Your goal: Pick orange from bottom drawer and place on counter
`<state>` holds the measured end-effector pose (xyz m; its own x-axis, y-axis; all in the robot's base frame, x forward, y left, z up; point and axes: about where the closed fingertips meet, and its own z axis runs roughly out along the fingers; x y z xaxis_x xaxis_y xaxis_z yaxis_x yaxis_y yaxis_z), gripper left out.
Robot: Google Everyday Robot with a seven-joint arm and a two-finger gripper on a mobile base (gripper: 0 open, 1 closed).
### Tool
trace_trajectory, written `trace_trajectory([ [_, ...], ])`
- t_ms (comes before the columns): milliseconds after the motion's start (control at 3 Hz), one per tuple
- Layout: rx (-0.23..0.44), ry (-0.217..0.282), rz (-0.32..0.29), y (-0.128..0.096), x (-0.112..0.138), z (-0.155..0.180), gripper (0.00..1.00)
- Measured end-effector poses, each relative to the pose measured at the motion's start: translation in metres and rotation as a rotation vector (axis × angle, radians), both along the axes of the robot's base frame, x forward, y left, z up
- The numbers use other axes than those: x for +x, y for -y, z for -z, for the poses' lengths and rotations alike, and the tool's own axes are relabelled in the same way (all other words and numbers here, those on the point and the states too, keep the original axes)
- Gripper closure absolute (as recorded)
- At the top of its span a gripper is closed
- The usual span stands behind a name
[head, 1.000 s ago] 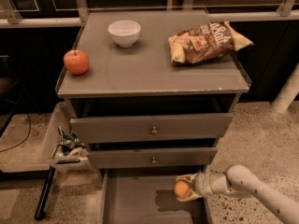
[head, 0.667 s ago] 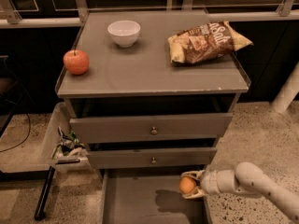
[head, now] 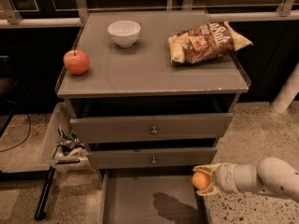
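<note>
With gripper point(head: 200, 181) pinched snugly around the orange point(head: 201, 180) over the open bottom drawer's point(head: 135, 197) right wall, risks dropping that smooth fruit while lifting, or nudging chip bag point(head: 208, 42), apple point(head: 76, 62) or bowl point(head: 124, 33) on the counter point(head: 140, 71).

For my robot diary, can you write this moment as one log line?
pincer: shut on orange, over right edge of open bottom drawer | counter: holds apple, bowl, chip bag | orange not yet placed
</note>
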<state>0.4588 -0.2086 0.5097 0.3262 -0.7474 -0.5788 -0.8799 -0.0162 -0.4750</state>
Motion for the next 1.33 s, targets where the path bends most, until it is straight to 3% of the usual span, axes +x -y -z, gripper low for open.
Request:
trace_trajectory([
  [333, -0.063, 0.130, -0.026, 0.008, -0.008, -0.069, 1.00],
  [667, -0.041, 0.224, -0.031, 0.010, -0.007, -0.135, 1.00],
  [1000, -0.041, 0.224, -0.031, 0.010, -0.007, -0.135, 1.00],
  [1333, -0.032, 0.254, -0.075, -0.001, -0.010, -0.149, 1.00],
])
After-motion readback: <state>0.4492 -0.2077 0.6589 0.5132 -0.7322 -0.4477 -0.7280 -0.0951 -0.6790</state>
